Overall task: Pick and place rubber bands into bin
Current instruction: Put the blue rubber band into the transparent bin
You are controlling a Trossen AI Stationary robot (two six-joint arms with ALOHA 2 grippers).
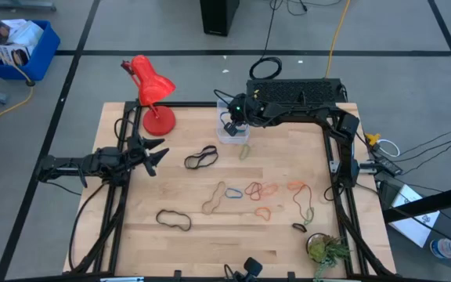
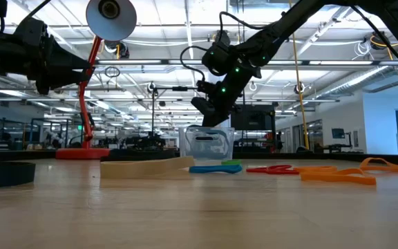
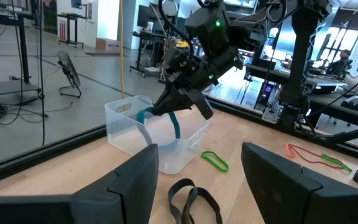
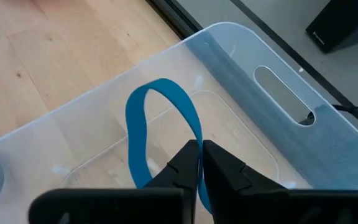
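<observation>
Right claw [image 4: 199, 163] hangs over the bin [image 4: 328, 134], fingers pinched tight on a blue band [image 4: 143, 134] whose loop dangles down inside the clear walls. The bin sits at the far edge of the counter [image 1: 178, 196], near the red lamp [image 1: 152, 92]. Left claw [image 1: 156, 156] waits at the counter's left side, fingers spread wide, holding nothing. More bands lie loose on the wood: a black loop [image 1: 201, 159], a green one [image 3: 215, 160] just beside the bin, orange ones [image 1: 266, 189] mid-counter.
</observation>
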